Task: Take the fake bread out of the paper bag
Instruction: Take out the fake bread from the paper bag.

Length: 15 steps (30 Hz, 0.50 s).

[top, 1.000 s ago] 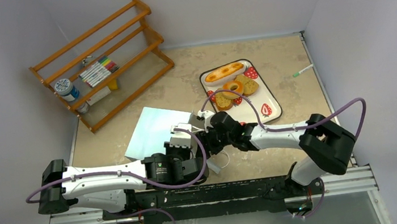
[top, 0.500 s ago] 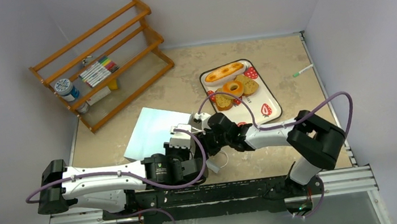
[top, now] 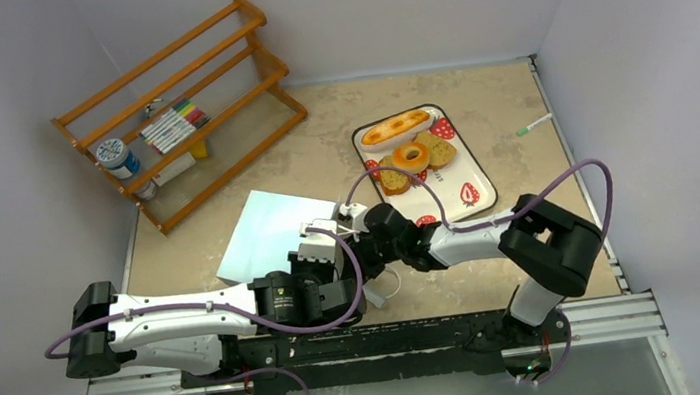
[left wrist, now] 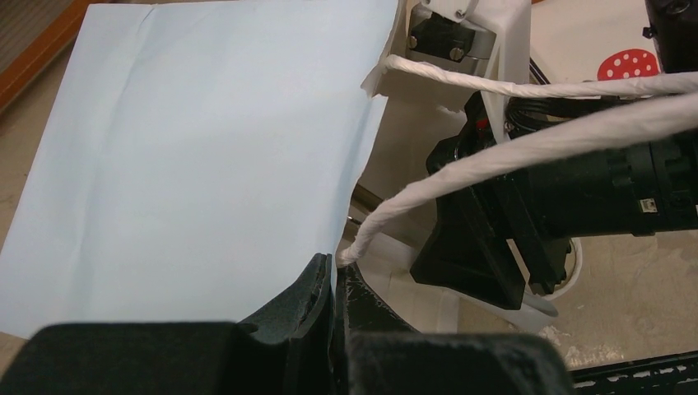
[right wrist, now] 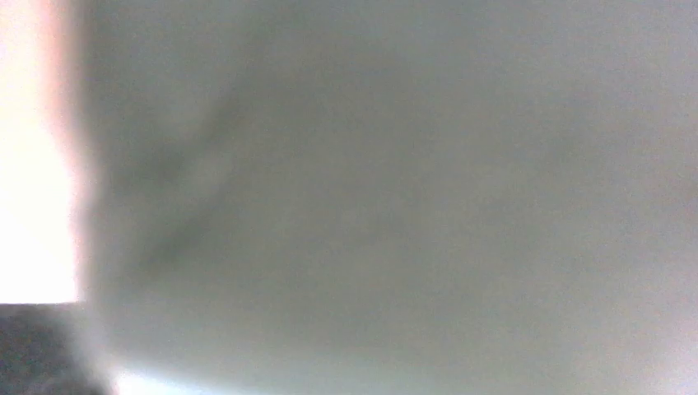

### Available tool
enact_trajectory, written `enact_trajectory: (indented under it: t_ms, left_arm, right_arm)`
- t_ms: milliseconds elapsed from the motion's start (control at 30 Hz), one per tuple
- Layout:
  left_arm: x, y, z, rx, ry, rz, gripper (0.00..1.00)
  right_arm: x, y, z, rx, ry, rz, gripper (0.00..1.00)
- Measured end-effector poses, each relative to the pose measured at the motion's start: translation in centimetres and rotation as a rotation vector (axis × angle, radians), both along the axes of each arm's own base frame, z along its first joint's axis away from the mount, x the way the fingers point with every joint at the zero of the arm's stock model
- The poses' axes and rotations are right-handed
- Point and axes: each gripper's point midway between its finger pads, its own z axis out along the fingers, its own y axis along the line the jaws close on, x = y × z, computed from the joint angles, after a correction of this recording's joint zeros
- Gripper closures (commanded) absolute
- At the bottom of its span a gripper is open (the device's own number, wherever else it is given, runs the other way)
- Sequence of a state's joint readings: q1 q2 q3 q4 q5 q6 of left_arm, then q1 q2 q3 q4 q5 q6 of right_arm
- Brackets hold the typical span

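Observation:
The pale-blue paper bag (top: pixel 269 230) lies on its side, mouth toward the arms; it also fills the left half of the left wrist view (left wrist: pixel 197 148). My left gripper (left wrist: pixel 333 276) is shut on the bag's upper mouth edge, next to a white cord handle (left wrist: pixel 510 152). My right gripper's wrist (top: pixel 375 230) is at the bag's mouth and its fingers are hidden inside; the right wrist view shows only blurred grey-white paper. On the strawberry-print tray (top: pixel 472 198) lie a long golden loaf (top: pixel 396 127), a ring bagel (top: pixel 411 157) and toast slices (top: pixel 439 150). Any bread in the bag is hidden.
A wooden rack (top: pixel 179 113) with markers and a small jar (top: pixel 116 156) stands at the back left. A green-tipped pen (top: pixel 536 124) lies by the right wall. The tray sits just right of the bag's mouth.
My right arm has pushed left, deeper into the bag's mouth, with its elbow swinging left. The bag has slid slightly left. The left gripper keeps its hold.

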State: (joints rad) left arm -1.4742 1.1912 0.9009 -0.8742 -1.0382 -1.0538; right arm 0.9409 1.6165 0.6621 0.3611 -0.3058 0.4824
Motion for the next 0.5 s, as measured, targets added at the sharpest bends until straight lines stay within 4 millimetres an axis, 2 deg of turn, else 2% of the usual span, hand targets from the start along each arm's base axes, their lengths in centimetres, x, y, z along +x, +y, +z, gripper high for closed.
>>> enact_trajectory:
  t_ms: [233,433,500]
  left_arm:
    - [-0.1,0.1,-0.2,0.009,0.009,-0.004,1.0]
    - [-0.2,0.1,-0.4,0.018,0.014,-0.006,1.0]
    - [-0.2,0.2,-0.4,0.021,0.015,-0.006,1.0]
  right_arm:
    - [-0.9,1.1,-0.2,0.025,0.003,0.02,0.62]
    - [-1.2,1.6,-0.3,0.063,0.021,0.023,0.87]
    - [-1.3,1.6,-0.3,0.071,0.027,0.021,0.9]
